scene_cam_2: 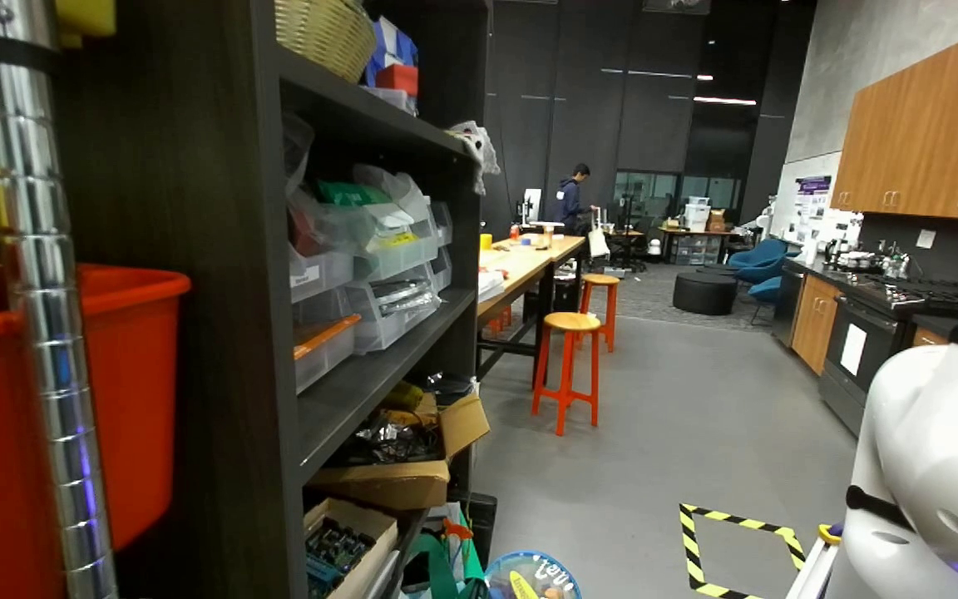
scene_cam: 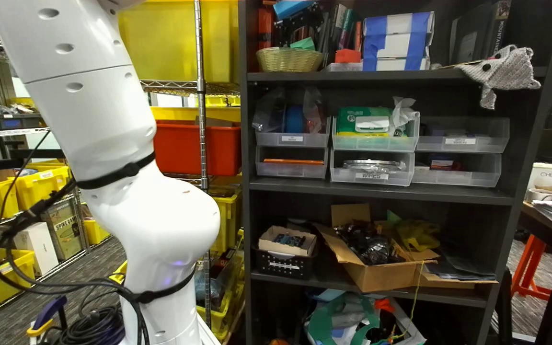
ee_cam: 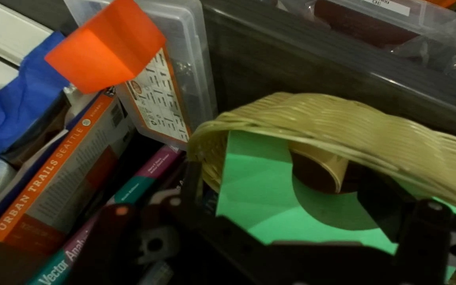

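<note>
1. We see the green piece [ee_cam: 257, 174] inside the wicker basket [ee_cam: 342, 116], whose long side runs roughly along the shelf edge [ee_cam: 291, 47].
2. Our gripper [ee_cam: 283, 178] has its fingers apart — the piece lies ahead, between them; contact we can't judge in this dim view.
3. By the basket's end: a clear box [ee_cam: 198, 71] under an orange block [ee_cam: 109, 47], and books [ee_cam: 133, 190] crowding one finger.

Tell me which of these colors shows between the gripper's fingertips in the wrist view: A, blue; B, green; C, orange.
B: a green piece shows in the gap of the open gripper, with the rim of the wicker basket above it in that picture.
</note>
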`<state>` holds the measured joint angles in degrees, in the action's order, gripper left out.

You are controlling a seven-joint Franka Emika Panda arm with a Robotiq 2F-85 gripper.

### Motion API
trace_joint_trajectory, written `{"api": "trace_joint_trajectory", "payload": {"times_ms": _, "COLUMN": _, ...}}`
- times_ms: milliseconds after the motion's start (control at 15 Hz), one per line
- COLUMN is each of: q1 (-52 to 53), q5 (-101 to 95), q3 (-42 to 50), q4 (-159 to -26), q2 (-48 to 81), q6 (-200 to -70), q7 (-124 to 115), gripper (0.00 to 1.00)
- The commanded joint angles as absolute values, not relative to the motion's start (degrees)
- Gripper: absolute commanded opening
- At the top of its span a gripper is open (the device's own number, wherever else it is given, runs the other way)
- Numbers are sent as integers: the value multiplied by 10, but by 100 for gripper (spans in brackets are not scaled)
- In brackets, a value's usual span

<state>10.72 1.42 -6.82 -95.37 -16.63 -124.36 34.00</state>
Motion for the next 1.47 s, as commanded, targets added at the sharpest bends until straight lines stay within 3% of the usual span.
{"api": "trace_joint_trajectory", "payload": {"times_ms": 0, "q1": 120, "q5": 24, "q3": -59, "q4": -945, "q2": -159, "q6": -1244, "q7": 362, "gripper": 90}}
{"api": "trace_joint_trajectory", "payload": {"times_ms": 200, "q1": 121, "q5": 22, "q3": -60, "q4": -945, "q2": -157, "q6": -1243, "q7": 366, "gripper": 80}}
{"api": "trace_joint_trajectory", "payload": {"times_ms": 267, "q1": 122, "q5": 21, "q3": -60, "q4": -946, "q2": -157, "q6": -1242, "q7": 366, "gripper": 62}}
{"api": "trace_joint_trajectory", "payload": {"times_ms": 600, "q1": 121, "q5": 20, "q3": -61, "q4": -946, "q2": -156, "q6": -1244, "q7": 374, "gripper": 21}}
{"api": "trace_joint_trajectory", "payload": {"times_ms": 1400, "q1": 123, "q5": 25, "q3": -60, "q4": -930, "q2": -159, "q6": -1266, "q7": 371, "gripper": 18}}
